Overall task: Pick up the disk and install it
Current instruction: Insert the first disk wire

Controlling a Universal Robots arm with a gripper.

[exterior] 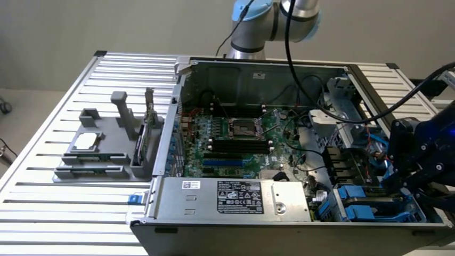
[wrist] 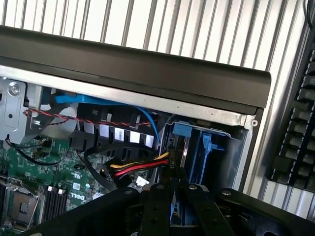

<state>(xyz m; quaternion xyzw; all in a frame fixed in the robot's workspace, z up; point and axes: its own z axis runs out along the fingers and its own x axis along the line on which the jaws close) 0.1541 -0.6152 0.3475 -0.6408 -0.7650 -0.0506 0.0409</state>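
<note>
Gripper (wrist: 176, 191) clamped on disk (wrist: 178, 153) | I see disk upright in blue bay (wrist: 212, 147), case (wrist: 147, 73) corner | red-yellow cables (wrist: 140, 167) just beside

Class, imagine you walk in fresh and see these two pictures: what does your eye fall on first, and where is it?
First comes the open computer case in the middle of the slatted table, its green motherboard bare to view. At the exterior view's right, the black end effector hangs over the case's corner with the blue drive carriers. At the exterior view's left stands a grey fixture holding small parts.
</note>
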